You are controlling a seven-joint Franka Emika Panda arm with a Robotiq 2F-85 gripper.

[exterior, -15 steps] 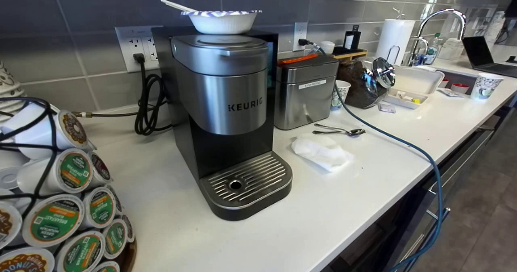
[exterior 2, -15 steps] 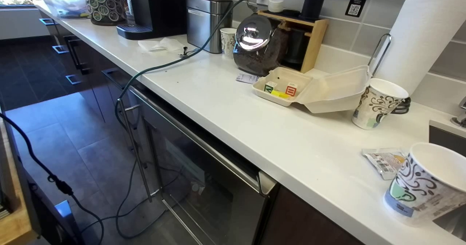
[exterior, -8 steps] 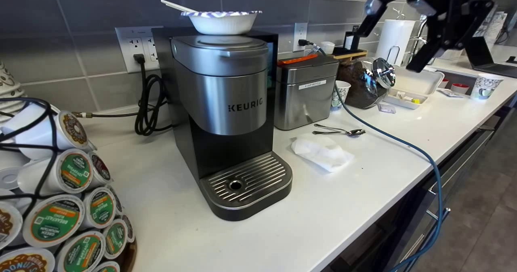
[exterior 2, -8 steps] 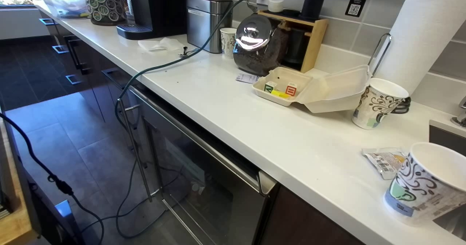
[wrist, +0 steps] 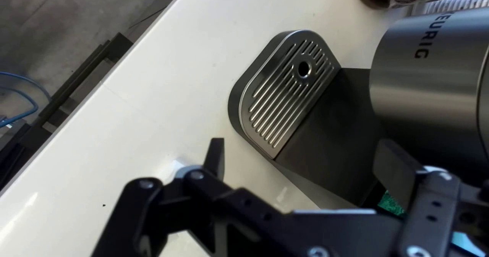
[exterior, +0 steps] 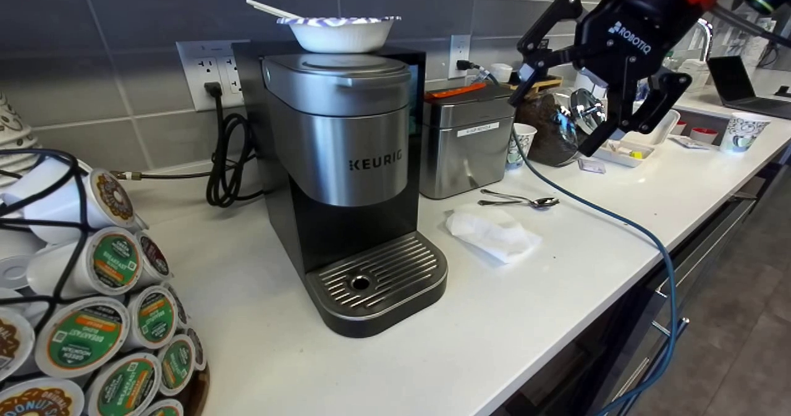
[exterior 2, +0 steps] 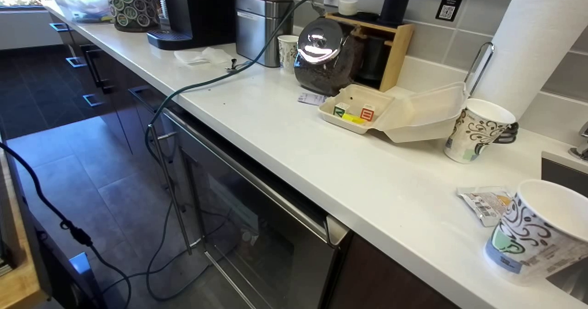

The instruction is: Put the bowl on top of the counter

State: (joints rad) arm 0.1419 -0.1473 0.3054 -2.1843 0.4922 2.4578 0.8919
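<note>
The bowl [exterior: 343, 36] is white with a purple-blue patterned rim and sits on top of the grey coffee maker [exterior: 346, 150]. A white utensil handle [exterior: 266, 8] sticks out of it to the left. The counter [exterior: 259, 354] is the long white surface below; it also shows in the wrist view [wrist: 172, 77]. My gripper [exterior: 550, 127] is open and empty, in the air right of the bowl and lower than it, around the steel bin and glass jar in the picture. In the wrist view the fingers stand wide apart over the coffee maker's base. The bowl is out of the wrist view.
A steel bin [exterior: 473, 141], glass jar [exterior: 550, 125], spoons [exterior: 522, 200] and a napkin [exterior: 492, 233] are right of the coffee maker. A blue cable [exterior: 593, 203] crosses the counter. A coffee pod rack [exterior: 86, 292] stands at left. Takeout box [exterior 2: 358, 109] and cups lie farther along.
My gripper came into an exterior view from the upper right and moved left and down, staying open. The bowl has not moved.
</note>
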